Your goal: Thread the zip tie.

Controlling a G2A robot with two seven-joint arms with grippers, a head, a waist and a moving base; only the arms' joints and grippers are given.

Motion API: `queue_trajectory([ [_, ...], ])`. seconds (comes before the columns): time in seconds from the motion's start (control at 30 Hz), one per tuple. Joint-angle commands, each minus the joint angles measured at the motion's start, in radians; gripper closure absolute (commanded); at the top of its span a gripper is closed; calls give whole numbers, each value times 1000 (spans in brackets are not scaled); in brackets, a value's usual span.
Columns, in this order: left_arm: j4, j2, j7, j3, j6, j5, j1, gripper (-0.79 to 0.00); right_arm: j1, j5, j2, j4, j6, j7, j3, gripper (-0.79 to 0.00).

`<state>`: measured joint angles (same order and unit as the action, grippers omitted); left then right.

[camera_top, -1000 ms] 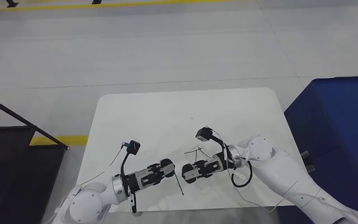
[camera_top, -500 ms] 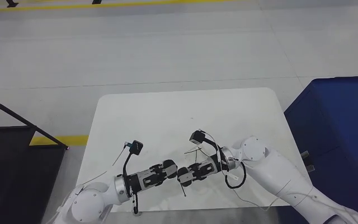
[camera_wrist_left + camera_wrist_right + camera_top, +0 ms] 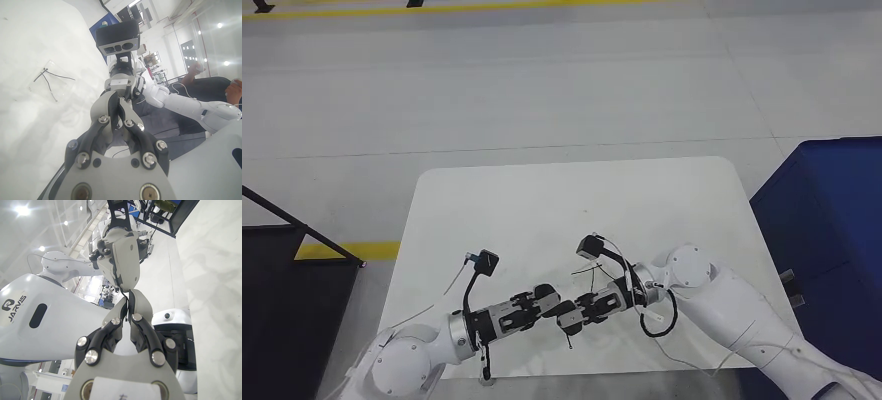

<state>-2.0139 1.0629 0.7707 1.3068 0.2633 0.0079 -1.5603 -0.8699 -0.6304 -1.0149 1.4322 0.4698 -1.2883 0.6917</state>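
Progress: passing the tie from the left gripper to the right, as I judge it; no closed loop is visible.

Left to right, placed from the clear bag (image 3: 60,84) lying on the counter (image 3: 542,210):

- Left gripper (image 3: 118,103): on the robot's side of the bag, off the counter surface. Fingers clenched tight, pads pressed together. The right wrist view shows a thin black strip leaving their tips, so I take them to be grasping one end of the zip tie (image 3: 568,340).
- Zip tie: bridges the small gap between the two grippers, with its free tail hanging toward the counter's front edge, away from the bag.
- Right gripper (image 3: 128,302): tip to tip with the left one, also on the robot's side of the bag. Fingers clenched on the tie.

Done: tie lifted, one end in the left gripper and the right closed partway along, grippers brought together.
Left: the tip has yet to enter the head. Pulling through remains.

Count: grippers 2; zip tie in work 1; bag 1; spare zip ties (image 3: 49,86) in the bag, at least 2, possibly 3.
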Motion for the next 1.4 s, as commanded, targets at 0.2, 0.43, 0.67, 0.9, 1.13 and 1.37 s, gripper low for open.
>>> queue_trajectory([
  [0.2,-2,-4,1,6,6,-8,-6,-194,-5,5,-9,-5,-8,-8,10,0],
  [0.43,-14,-7,-22,33,23,-41,-23,-785,-13,-2,-11,-16,-5,-13,35,0],
  [0.67,7,-9,-74,83,49,-132,-38,-785,-53,-48,4,-15,35,4,118,0],
  [0.9,7,-8,-62,72,13,-177,-39,-785,-66,-72,4,24,85,50,144,0],
  [1.13,12,6,-226,25,24,-139,-32,-785,-154,-6,9,45,299,278,252,0],
  [1.37,13,7,-229,21,17,-152,-34,-785,-169,36,8,56,310,316,259,0],
])
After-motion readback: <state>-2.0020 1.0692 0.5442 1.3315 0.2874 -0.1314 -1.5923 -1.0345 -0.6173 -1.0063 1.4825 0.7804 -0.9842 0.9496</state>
